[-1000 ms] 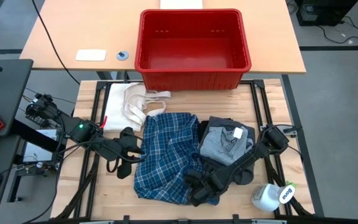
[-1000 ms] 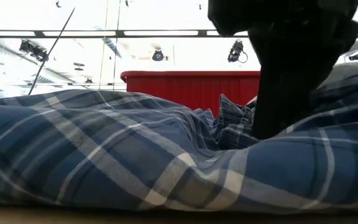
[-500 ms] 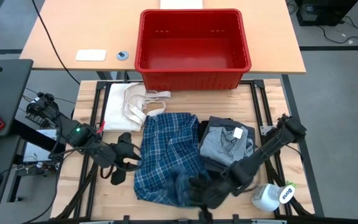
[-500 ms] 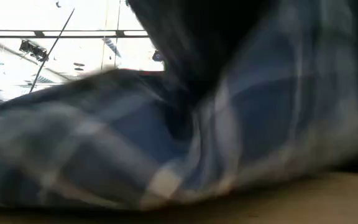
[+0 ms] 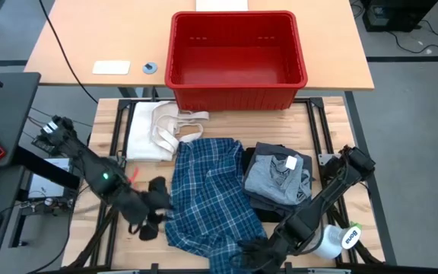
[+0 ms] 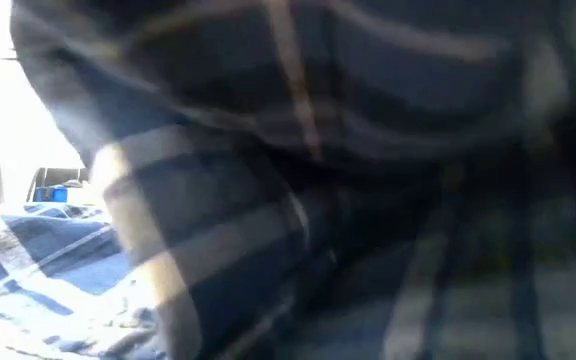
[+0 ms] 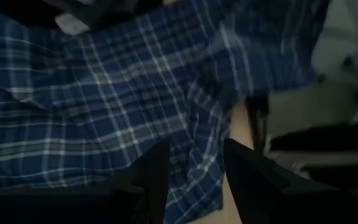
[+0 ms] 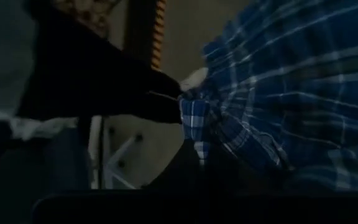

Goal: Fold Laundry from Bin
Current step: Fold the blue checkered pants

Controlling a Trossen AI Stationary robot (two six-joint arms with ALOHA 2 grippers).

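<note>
The plaid shirt point(image 5: 207, 194) lies spread on the slatted table point(image 5: 112, 122), on the near side of the red bin point(image 5: 238, 49), with its near hem drawn off toward the table's front edge. The right gripper point(image 5: 248, 255) sits at that near hem, farthest from the bin, its fingers pressed together on a pinch of the plaid cloth; the right wrist view shows a small fold of fabric caught between them. The left gripper point(image 5: 152, 217) is at the shirt's left edge, its fingers point(image 7: 151, 171) partly apart with the plaid edge showing in the gap between them; I cannot tell whether they actually grip it.

The risk, as I judge it, is a thin hold: the right pinch takes only a corner, so a hard pull could slip it free or bunch the shirt instead of flattening it. If the left side is not secured, the cloth may skew and drag unevenly.

Between the shirt and the right edge, nearer the bin than the right gripper, a folded grey stack point(image 5: 278, 179) touches the shirt and could be disturbed. A cream cloth point(image 5: 154, 125) lies just in front of the bin on the left, and a white bottle point(image 5: 333, 240) stands near the right arm, close enough to be knocked. The bin looks empty.
</note>
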